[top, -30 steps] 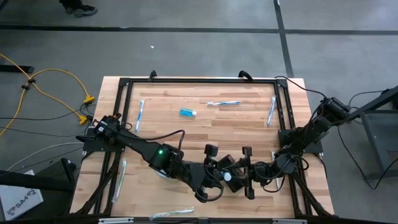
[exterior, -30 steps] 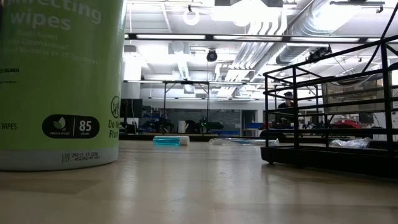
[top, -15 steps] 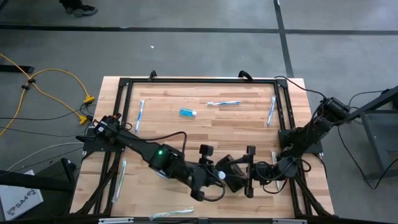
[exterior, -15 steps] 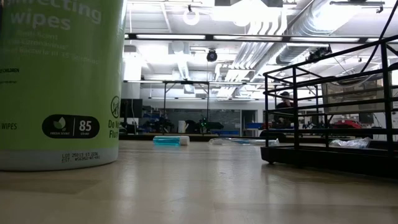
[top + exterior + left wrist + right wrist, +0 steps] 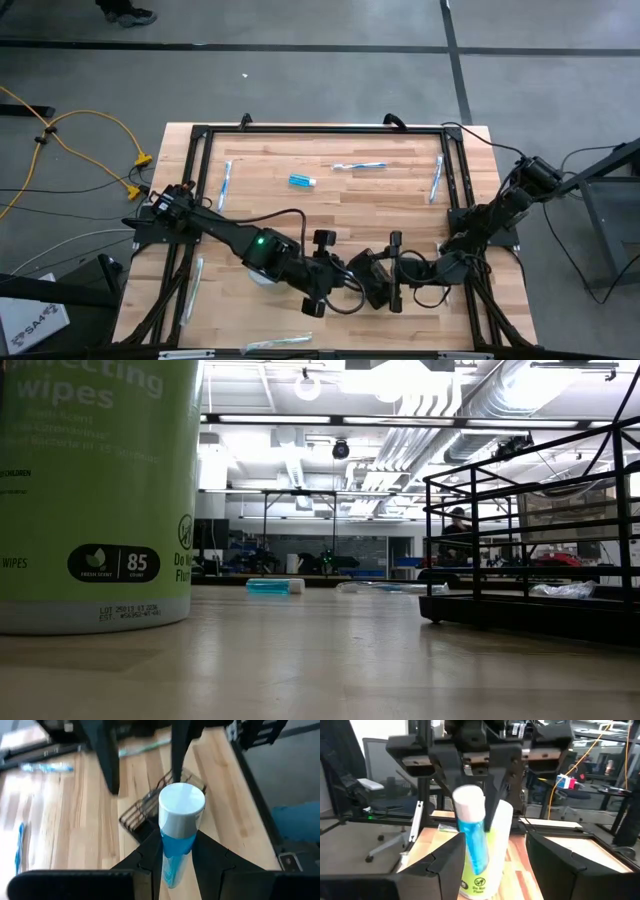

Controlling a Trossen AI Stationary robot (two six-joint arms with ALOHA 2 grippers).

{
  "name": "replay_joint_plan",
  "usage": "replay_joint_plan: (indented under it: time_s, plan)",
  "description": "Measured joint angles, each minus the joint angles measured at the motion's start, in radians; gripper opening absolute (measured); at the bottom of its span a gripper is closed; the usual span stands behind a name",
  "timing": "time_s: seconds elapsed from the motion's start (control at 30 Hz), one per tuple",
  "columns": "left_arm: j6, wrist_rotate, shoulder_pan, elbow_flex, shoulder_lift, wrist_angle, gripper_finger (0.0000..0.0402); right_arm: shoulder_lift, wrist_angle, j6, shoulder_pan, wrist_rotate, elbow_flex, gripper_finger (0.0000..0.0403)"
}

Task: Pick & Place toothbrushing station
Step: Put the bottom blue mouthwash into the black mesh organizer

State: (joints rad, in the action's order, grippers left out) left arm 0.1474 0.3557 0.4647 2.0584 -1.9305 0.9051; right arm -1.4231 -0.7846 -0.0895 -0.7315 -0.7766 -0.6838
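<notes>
My left gripper (image 5: 177,845) is shut on a blue tube with a white cap (image 5: 181,807) at the table's near middle (image 5: 345,272). The tube also shows in the right wrist view (image 5: 470,827). My right gripper (image 5: 396,275) faces it from the right, open (image 5: 494,840) and empty. The black holder (image 5: 372,282) lies on the table between the two grippers. It shows beyond the tube in the left wrist view (image 5: 142,815). My left gripper pinches the tube's blue body (image 5: 172,855) between its two fingers, below the white cap. The tube stands about upright, cap up, a little tilted, clear of the table.
A green and white wipes canister (image 5: 502,845) stands behind my left gripper, under the left arm (image 5: 260,277), and fills the low view's left (image 5: 95,490). Another blue tube (image 5: 302,180) and toothbrushes (image 5: 358,166) lie at the far side. A black frame (image 5: 455,190) rims the table.
My left gripper has carried the blue tube a short way toward the table's left edge, still shut on it. My right gripper has stayed open beside the black holder.
</notes>
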Motion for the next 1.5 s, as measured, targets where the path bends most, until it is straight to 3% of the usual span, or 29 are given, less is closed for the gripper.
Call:
replay_joint_plan:
  time_s: [0.17, 0.37, 0.77, 1.17, 1.5]
  plan:
    - [0.030, -0.020, -0.021, 0.000, -0.012, 0.039, 0.0078, 0.000, 0.028, 0.038, 0.035, 0.050, 0.000, 0.0201]
    - [0.037, -0.116, -0.048, 0.000, -0.058, 0.079, 0.0078, 0.000, 0.085, 0.105, 0.080, 0.119, 0.000, 0.0201]
    - [0.049, -0.214, -0.088, 0.000, -0.081, 0.124, 0.0078, -0.009, 0.199, 0.260, 0.092, 0.160, 0.000, 0.0201]
    - [0.033, -0.224, -0.091, 0.000, -0.081, 0.098, 0.0078, -0.009, 0.198, 0.281, 0.132, 0.260, 0.000, 0.0201]
    - [0.033, -0.230, -0.122, 0.000, -0.081, 0.088, 0.0078, -0.009, 0.198, 0.281, 0.133, 0.261, 0.000, 0.0201]
